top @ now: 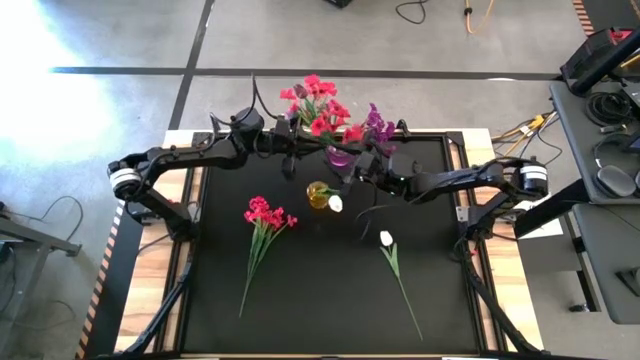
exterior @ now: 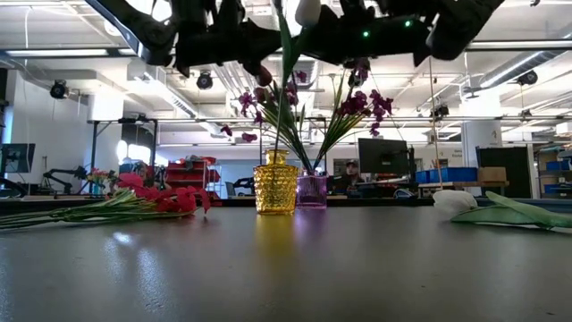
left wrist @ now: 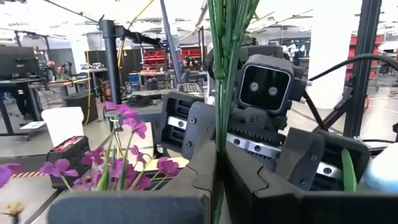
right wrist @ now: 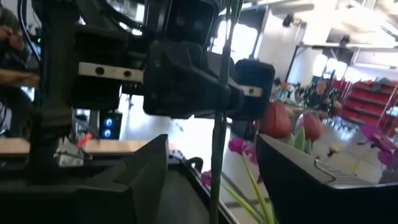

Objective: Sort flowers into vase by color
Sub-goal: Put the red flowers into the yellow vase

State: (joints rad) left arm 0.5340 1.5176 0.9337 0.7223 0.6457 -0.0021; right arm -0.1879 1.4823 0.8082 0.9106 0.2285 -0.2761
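Observation:
My left gripper (top: pixel 312 150) (left wrist: pixel 215 186) is shut on a bunch of green stems with red-pink blooms (top: pixel 318 105) above the purple vase (top: pixel 340 157) (exterior: pixel 311 190). That vase also holds a purple spray (top: pixel 378 125). My right gripper (top: pixel 350 174) (right wrist: pixel 214 177) faces the left one and is open. One thin stem (right wrist: pixel 217 124) stands between its fingers, apart from both. A white tulip (top: pixel 335 203) stands in the yellow vase (top: pixel 318 195) (exterior: pixel 274 183). A red-pink spray (top: pixel 265 215) and a white tulip (top: pixel 387 240) lie flat on the table. My left gripper pinches several green stems (left wrist: pixel 217 140) together between its two fingers, partway along their length. The fingers come level from the table's left and lie across the stems. The stems stand upright through the hold. In the low view their lower ends run down toward the purple vase's mouth.
The black mat (top: pixel 300 300) has open room along its near half, beside the two flowers lying there. The two vases stand close together at the far middle, right under both grippers. Wooden table edges (top: pixel 140 300) flank the mat.

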